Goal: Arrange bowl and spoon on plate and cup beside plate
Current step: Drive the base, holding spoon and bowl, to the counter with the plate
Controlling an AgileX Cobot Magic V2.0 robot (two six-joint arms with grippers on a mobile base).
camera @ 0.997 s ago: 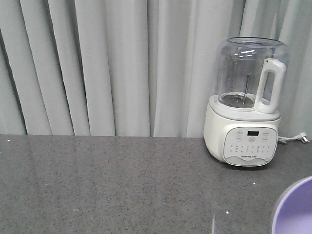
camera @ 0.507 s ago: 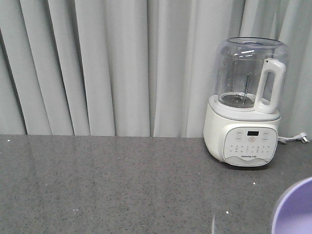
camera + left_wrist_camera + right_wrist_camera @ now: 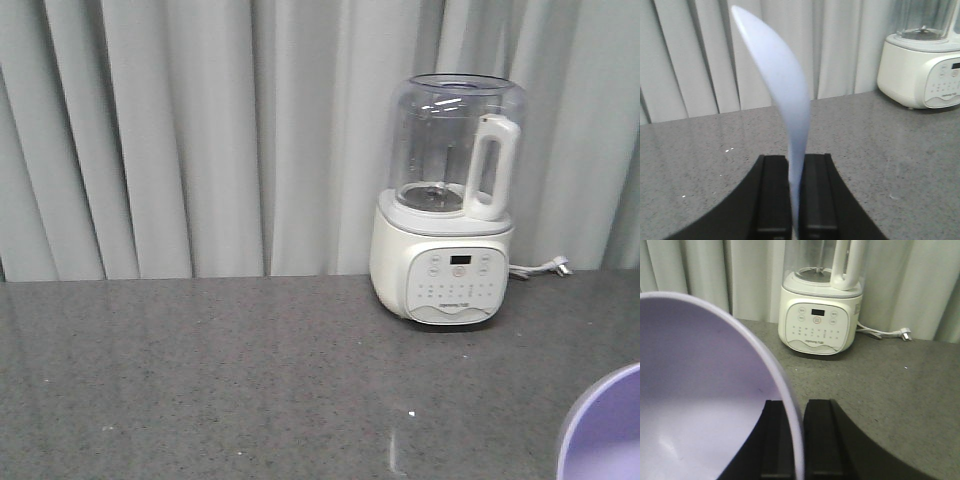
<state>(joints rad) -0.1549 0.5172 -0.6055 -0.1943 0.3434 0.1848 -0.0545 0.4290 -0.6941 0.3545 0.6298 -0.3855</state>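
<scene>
Grey curtains (image 3: pixel 200 130) back a speckled bench (image 3: pixel 200 380) carrying one white blender (image 3: pixel 445 250). Left claw (image 3: pixel 795 167) pinches one pale-blue spoon (image 3: pixel 785 90) upright; right claw (image 3: pixel 800 412) clamps one lavender plate (image 3: pixel 700 390) by its rim.

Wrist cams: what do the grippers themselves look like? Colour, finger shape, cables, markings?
Left gripper and right gripper look alike: matte black, two flat rectangular fingers with squared tips, widening below into a curved black body. No cables, labels or markings show. The arms themselves are out of every view.
</scene>
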